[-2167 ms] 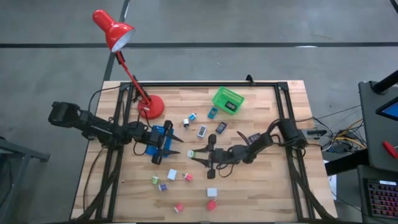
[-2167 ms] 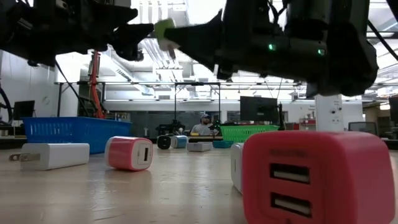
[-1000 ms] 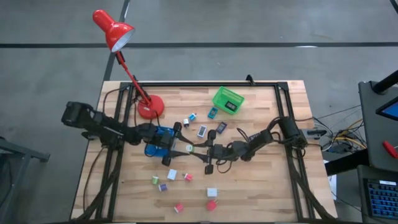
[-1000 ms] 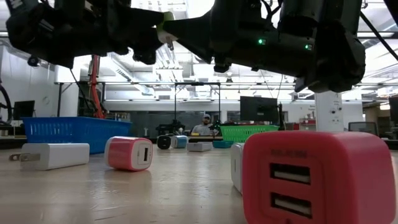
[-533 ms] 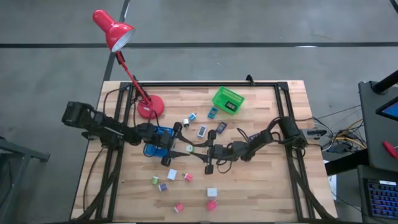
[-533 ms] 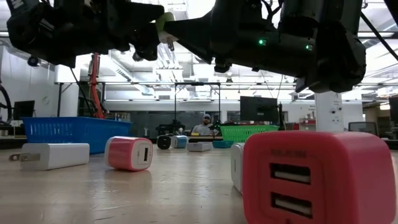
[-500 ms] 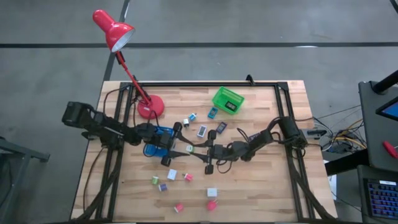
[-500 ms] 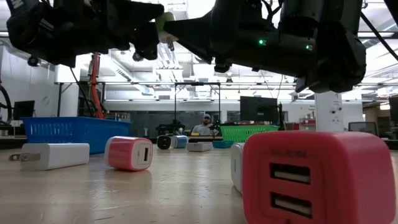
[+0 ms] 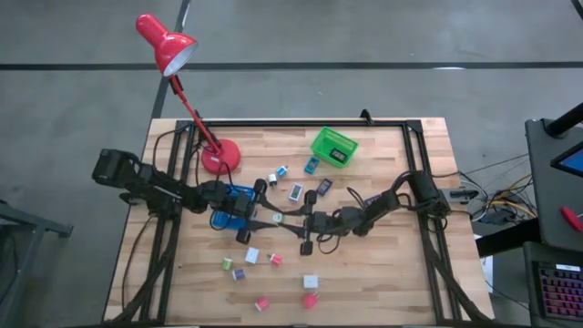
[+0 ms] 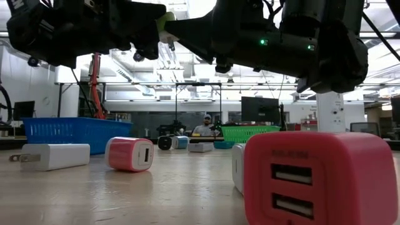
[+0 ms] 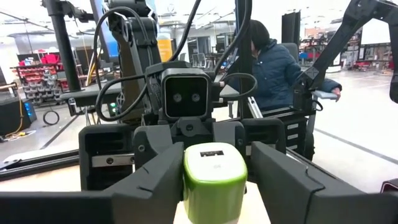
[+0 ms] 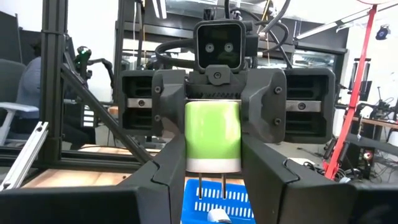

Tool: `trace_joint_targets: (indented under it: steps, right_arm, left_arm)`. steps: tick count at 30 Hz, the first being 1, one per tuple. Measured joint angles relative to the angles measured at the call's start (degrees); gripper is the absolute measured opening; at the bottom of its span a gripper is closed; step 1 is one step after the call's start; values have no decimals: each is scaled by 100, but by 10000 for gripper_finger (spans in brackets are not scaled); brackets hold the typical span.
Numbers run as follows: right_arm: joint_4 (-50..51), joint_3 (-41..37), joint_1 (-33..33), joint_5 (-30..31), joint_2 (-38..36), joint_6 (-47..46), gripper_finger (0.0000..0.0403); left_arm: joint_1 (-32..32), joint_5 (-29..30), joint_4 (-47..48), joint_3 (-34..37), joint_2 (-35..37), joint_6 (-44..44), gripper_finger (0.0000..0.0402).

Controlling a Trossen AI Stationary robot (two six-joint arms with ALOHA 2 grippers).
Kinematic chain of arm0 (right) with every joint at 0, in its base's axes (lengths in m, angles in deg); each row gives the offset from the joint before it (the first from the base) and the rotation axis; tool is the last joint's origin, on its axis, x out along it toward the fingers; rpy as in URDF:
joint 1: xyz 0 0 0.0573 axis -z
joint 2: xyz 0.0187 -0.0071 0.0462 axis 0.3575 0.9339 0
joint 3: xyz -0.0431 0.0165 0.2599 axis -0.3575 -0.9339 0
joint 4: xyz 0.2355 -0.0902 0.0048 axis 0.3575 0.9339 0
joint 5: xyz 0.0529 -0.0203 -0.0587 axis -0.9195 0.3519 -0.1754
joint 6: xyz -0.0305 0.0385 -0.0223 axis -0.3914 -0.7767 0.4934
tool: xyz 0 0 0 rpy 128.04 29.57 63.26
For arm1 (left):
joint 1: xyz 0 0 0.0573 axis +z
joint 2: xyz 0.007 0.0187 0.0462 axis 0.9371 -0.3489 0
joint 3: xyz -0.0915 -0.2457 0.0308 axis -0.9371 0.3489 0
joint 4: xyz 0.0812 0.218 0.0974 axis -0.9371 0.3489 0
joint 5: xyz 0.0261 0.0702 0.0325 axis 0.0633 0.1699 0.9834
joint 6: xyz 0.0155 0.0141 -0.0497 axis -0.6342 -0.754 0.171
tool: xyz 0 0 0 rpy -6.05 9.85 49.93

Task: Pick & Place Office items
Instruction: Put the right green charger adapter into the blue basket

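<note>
Two grippers of mine meet nose to nose above the middle of the table [image 9: 383, 273], held up off the wood. Between them is the green charger block [image 9: 277, 219], green on its body with a white end and two metal prongs.

My right gripper [image 9: 284, 220] comes in from the right side and pinches the block: in the right wrist view the green charger block [image 12: 213, 146] sits between my two dark fingers [image 12: 171, 177], which press on both its flanks, prongs pointing down. My left gripper [image 9: 266, 219] reaches in from the left and faces it at the same height. In the left wrist view the block [image 11: 214, 177] lies right in front of that gripper, but I cannot tell whether it has closed on it. In the low view the block [image 10: 164, 25] shows as a pale green spot where the two dark gripper bodies meet.

The blue tray [image 9: 232, 193] lies under my left arm, just beside the handover point. The green basket [image 9: 333, 147] stands well apart, toward the far edge, and the red desk lamp [image 9: 219, 157] has its base near the far left corner.

The other office items are scattered on the wood: a cluster [image 9: 296, 192] between the basket and my grippers, and a looser group on the near side, among them a white block [image 9: 251, 256], a red block [image 9: 275, 259] and a purple block [image 9: 239, 273].
</note>
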Motion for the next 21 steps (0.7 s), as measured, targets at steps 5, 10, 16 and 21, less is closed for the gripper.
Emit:
trace_joint_targets:
  steps: [5, 10, 16, 21]
  right_arm:
    - [1, 2, 0, -14, 0, -4, 116]
    - [2, 2, 0, -12, 0, -4, 116]
    - [17, 2, 0, -14, 2, -4, 116]
    - [12, 2, 0, -18, 2, -4, 116]
  left_arm:
    - [2, -22, 0, 0, 0, 0, 164]
    - [2, -27, 11, 0, -7, -5, 158]
    - [2, -61, 77, 0, -22, -42, 164]
    - [2, -59, 93, 0, -26, -68, 160]
